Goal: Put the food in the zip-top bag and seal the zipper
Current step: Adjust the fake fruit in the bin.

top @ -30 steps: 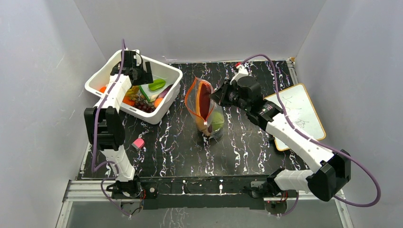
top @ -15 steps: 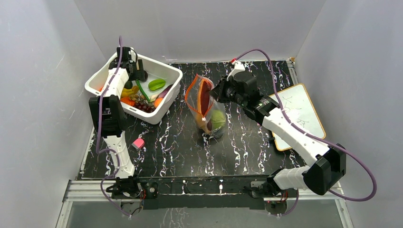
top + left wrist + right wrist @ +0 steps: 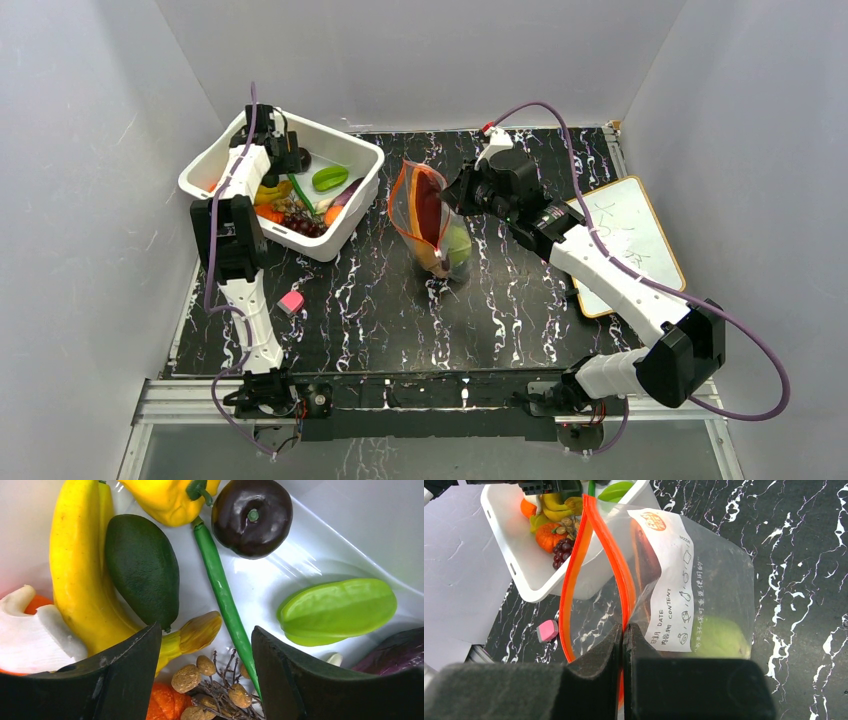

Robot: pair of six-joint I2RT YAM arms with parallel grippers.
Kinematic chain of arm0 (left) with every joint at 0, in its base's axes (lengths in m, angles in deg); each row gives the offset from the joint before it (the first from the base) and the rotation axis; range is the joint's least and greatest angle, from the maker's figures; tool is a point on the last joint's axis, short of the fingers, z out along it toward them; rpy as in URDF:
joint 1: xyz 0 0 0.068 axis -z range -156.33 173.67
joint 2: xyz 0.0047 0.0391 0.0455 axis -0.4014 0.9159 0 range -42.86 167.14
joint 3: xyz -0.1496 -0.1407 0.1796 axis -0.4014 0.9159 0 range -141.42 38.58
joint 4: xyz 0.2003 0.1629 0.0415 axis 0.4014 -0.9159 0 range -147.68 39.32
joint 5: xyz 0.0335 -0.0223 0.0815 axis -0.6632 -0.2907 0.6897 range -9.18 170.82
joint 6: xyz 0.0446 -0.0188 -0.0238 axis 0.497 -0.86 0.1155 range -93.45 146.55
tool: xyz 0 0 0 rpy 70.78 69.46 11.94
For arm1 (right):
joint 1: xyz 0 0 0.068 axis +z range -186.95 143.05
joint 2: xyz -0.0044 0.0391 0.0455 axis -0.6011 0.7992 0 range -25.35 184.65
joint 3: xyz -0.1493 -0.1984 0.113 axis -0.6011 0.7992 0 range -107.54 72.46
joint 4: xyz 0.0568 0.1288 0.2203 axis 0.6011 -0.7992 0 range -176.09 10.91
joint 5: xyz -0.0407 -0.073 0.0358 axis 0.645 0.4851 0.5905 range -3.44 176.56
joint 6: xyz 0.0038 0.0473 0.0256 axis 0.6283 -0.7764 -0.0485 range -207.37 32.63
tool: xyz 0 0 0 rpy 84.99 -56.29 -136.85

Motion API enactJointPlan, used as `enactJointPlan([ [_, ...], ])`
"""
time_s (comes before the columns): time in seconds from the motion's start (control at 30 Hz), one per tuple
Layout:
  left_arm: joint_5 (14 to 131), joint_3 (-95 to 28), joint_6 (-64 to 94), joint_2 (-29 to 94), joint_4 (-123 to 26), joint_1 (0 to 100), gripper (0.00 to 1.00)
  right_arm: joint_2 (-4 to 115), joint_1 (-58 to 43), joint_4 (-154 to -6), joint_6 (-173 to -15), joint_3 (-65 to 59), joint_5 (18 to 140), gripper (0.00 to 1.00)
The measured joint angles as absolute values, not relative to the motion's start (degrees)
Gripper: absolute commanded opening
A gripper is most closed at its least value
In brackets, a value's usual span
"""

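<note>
Your left gripper (image 3: 205,632) is hanging spread over the food (image 3: 165,497) in the white bin (image 3: 340,238) at the far left, with nothing between its jaws. The banana (image 3: 75,570) stem and the thin green bean (image 3: 220,590) are lying right under the gap. I'd judge the banana the easier catch, so be centring on one piece, or you'll be snagging the bean and the brown-berried twig (image 3: 210,680) together. Your right gripper (image 3: 625,629) is pinching the orange zipper (image 3: 574,570) of the clear bag (image 3: 719,590), which is standing mid-table with its mouth gaping. The bin's wall is rising between bin and bag. The pink block (image 3: 291,302) and whiteboard (image 3: 630,235) are lying well apart from your path.
</note>
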State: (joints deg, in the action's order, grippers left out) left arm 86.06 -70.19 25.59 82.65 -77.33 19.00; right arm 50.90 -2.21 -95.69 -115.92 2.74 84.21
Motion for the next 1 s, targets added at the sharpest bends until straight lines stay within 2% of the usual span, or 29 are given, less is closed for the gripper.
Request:
enactJointPlan([
  [0.27, 85.1, -68.3, 25.3, 82.9, -76.6, 19.0, 0.61, 50.9, -2.2, -95.7, -115.9, 2.7, 84.2, 0.0],
  [0.47, 84.0, -67.5, 25.5, 83.5, -76.6, 19.0, 0.54, 50.9, -2.2, -95.7, -115.9, 2.7, 84.5, 0.0],
  [0.73, 83.8, -67.2, 25.5, 83.8, -76.4, 19.0, 0.35, 50.6, -2.2, -95.7, -116.1, 2.7, 84.7, 0.0],
  [0.87, 83.9, -66.4, 25.5, 83.8, -75.9, 18.9, 0.39, 49.7, -2.2, -95.7, -116.2, 2.8, 84.9, 0.0],
  [1.0, 84.0, -65.8, 25.5, 83.8, -76.1, 18.9, 0.39, 48.8, -2.2, -95.7, -116.3, 2.8, 85.1, 0.0],
])
